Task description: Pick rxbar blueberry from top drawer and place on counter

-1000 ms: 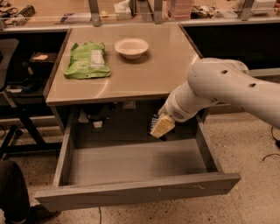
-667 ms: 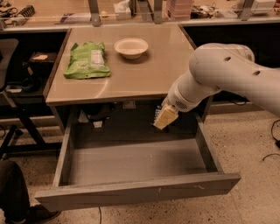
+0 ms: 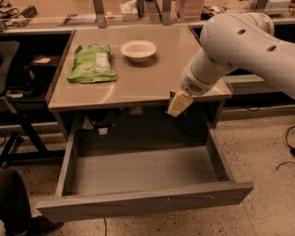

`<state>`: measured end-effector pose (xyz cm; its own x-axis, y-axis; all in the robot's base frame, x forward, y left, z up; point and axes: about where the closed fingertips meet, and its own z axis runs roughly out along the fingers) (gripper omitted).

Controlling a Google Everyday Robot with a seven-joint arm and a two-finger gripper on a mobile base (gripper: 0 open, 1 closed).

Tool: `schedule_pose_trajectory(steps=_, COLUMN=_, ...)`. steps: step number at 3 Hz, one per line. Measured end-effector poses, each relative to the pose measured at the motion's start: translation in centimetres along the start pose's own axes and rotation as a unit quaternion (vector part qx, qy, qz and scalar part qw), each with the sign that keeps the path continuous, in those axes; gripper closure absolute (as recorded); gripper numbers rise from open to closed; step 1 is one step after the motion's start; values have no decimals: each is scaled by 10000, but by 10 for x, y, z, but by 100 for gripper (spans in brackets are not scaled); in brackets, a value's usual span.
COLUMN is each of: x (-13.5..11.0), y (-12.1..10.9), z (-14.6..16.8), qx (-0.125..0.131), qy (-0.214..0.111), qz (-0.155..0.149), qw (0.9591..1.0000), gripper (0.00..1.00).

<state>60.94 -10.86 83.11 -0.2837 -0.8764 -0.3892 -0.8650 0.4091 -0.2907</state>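
Note:
My gripper (image 3: pixel 177 103) hangs from the white arm at the counter's (image 3: pixel 152 78) front edge, above the back right of the open top drawer (image 3: pixel 138 173). Its pale fingers (image 3: pixel 179 103) are shut on a small dark flat item, the rxbar blueberry (image 3: pixel 171 97), of which only a dark sliver shows beside the fingers. The drawer floor is bare grey. The gripper is level with the counter's edge.
A green crinkly bag (image 3: pixel 90 64) lies on the counter's left side and a white bowl (image 3: pixel 138 49) sits at its back middle. A cluttered wooden bench (image 3: pixel 60 11) runs behind. A dark chair (image 3: pixel 14 87) stands at the left, cables lie on the floor at the right.
The gripper has risen out of the drawer with the bar and moved up and slightly right, to the counter's front edge.

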Motion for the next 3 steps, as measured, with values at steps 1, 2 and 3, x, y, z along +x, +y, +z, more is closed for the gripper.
schedule_pose_trajectory(steps=1, x=-9, y=-21, z=-6, qx=14, qy=96, qz=-47, qw=9999, gripper=100)
schedule_pose_trajectory(steps=2, x=-23, y=-46, z=2, qx=-89, qy=135, qz=-143, qw=9998, gripper=100)
schedule_pose_trajectory(steps=3, x=-38, y=-71, z=13, qx=-180, qy=154, qz=-234, qw=9994, gripper=100)
